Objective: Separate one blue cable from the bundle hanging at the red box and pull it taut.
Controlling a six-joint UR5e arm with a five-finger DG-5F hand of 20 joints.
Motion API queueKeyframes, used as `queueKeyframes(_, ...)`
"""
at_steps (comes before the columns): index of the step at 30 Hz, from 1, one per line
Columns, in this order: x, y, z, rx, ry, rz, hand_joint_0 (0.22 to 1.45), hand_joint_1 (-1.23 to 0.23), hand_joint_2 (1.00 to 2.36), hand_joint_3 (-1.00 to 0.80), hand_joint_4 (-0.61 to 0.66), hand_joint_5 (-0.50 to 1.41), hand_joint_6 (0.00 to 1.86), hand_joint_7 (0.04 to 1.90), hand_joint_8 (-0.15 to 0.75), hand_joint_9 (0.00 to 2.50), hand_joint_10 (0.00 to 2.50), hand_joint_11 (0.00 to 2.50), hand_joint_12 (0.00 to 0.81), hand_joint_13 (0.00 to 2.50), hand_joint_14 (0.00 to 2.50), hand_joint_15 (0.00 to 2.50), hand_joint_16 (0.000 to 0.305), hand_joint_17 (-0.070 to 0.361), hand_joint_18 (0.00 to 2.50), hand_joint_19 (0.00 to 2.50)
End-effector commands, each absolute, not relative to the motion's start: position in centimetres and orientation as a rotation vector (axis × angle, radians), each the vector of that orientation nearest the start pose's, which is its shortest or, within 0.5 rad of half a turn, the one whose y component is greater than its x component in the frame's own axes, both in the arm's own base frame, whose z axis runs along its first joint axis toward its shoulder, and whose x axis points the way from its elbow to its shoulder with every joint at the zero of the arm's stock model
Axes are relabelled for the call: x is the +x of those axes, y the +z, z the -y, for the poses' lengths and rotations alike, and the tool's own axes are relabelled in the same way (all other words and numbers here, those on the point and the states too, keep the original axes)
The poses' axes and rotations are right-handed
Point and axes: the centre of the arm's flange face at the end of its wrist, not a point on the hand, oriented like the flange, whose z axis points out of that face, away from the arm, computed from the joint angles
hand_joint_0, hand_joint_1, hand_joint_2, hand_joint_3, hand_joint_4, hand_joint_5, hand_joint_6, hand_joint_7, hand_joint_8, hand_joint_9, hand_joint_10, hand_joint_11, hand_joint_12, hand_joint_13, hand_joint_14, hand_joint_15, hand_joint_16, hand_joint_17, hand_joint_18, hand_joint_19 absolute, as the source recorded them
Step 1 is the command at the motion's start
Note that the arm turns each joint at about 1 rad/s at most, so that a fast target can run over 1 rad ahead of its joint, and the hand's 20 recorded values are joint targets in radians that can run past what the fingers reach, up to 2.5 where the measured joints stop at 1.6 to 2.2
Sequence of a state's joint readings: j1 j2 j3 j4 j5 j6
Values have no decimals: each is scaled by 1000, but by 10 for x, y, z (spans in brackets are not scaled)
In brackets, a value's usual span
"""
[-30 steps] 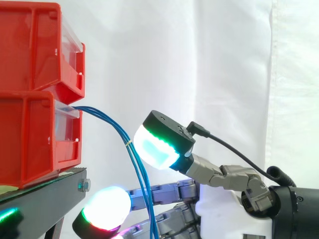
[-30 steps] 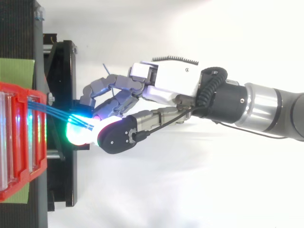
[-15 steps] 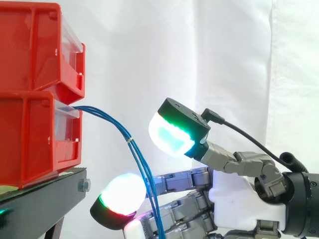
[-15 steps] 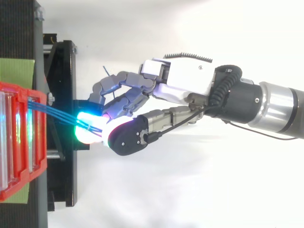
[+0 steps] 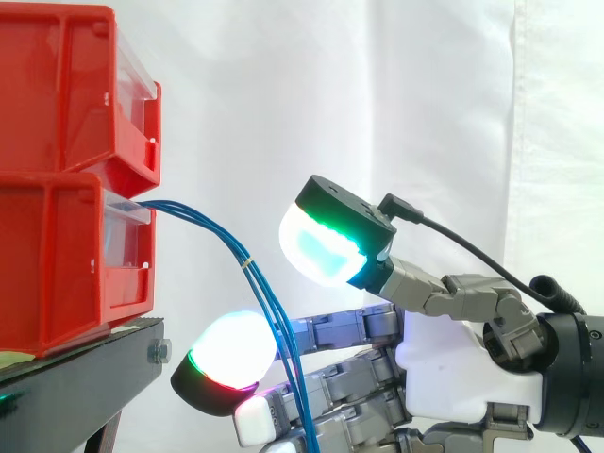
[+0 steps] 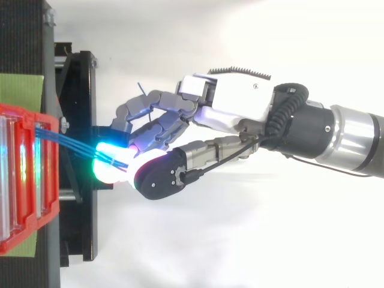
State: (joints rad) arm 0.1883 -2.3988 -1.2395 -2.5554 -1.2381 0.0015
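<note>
Bundle of thin blue cables was seen leaving the clear front of the lower red plastic bin, arching out to the right and then dropping steeply past the edge of the black metal stand on which the bin was set. A second red plastic bin was stacked on top of it. The strands were gathered by a small pale tie just below the bend. The robot's hand was extended in from the right before the white curtain, its fingers bent round towards the thumb's side, the uppermost pad glowing white with a red and green rim just left of the hanging strands. The cables were crossed by these fingers and lay against them. The thumb, lit white, cyan and green, was held above the fingers and apart from the cables, so the hand was spread, with nothing clamped. From above, the cables were seen running from the bin to the glowing pads.
</note>
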Motion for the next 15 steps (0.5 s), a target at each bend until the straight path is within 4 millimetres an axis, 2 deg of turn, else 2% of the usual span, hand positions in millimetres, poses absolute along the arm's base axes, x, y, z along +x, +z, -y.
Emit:
queueKeyframes(1, 778, 172, 20, 1230, 1157, -1024, 566, -598, 1000, -500, 166, -205, 706, 914, 324, 906, 14, 511, 377, 1076, 15, 406, 37, 84, 574, 241)
queueKeyframes(9, 777, 191, 20, 1218, 1171, -1009, 575, -621, 1000, -500, 162, -205, 711, 909, 318, 910, 16, 521, 376, 1087, 17, 412, 37, 83, 576, 237)
queueKeyframes(15, 775, 198, 21, 1222, 1164, -1015, 595, -623, 1004, -467, 156, -205, 726, 890, 315, 932, 15, 540, 372, 1100, 16, 427, 36, 81, 574, 246)
